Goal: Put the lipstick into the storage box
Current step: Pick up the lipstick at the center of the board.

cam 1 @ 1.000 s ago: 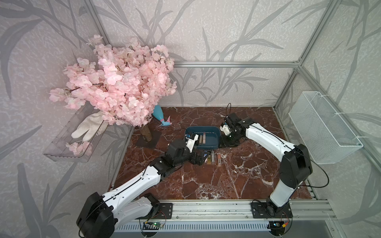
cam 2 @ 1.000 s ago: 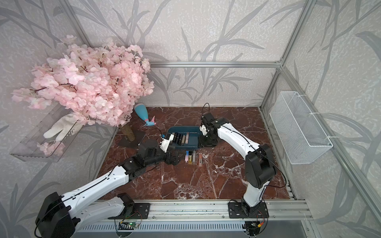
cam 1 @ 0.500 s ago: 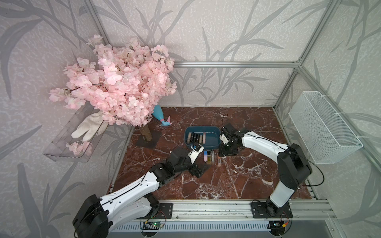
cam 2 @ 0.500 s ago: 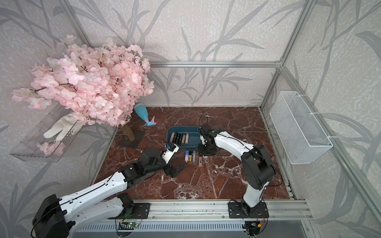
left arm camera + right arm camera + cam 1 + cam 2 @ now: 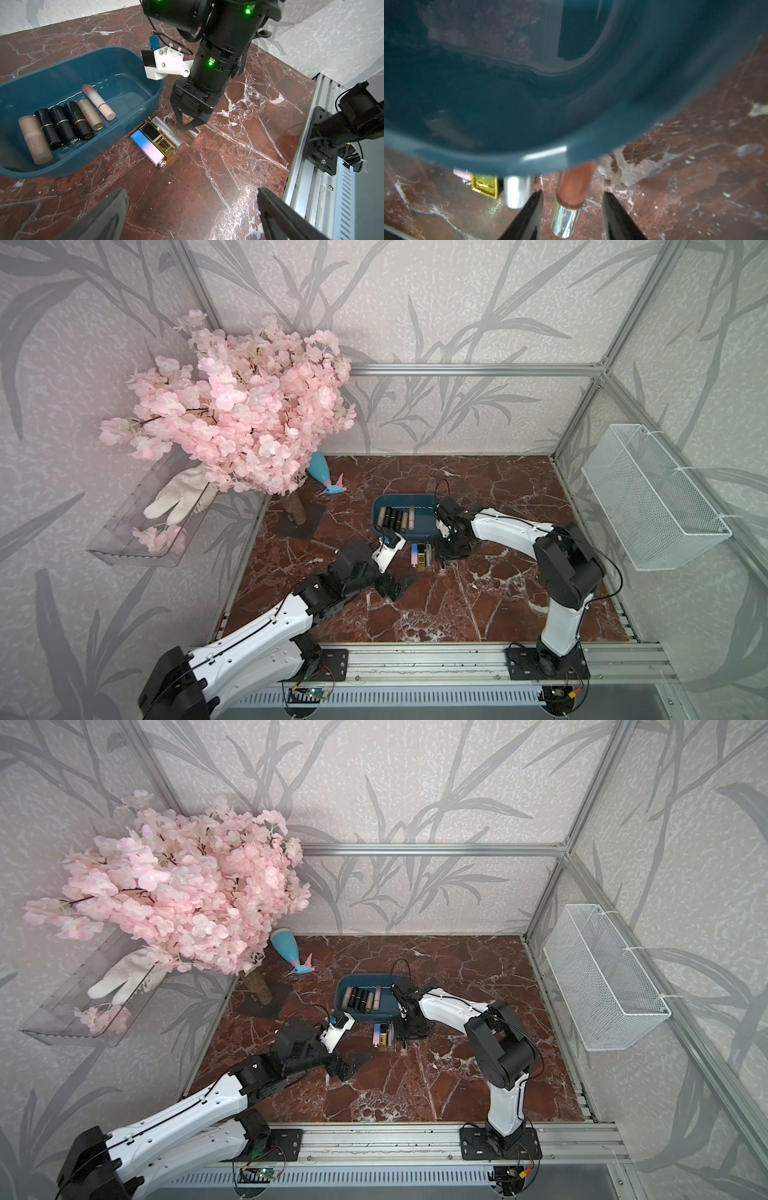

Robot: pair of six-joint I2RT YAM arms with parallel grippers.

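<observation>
Six lipsticks (image 5: 395, 517) are stowed in the storage box (image 5: 422, 527); four are left at 6 o'clock, one tube (image 5: 566, 220) straddled by the parted right gripper (image 5: 572, 193), left gripper (image 5: 191, 190) agape.

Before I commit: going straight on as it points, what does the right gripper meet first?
Probably the chrome-ended lipstick between the open jaws of the right gripper, then the table; depth unclear.

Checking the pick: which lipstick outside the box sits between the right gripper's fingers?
The copper-brown tube with a chrome end, straddled by the open right gripper; the silver, black-gold and blue-pink lipsticks lie together beside it.
</observation>
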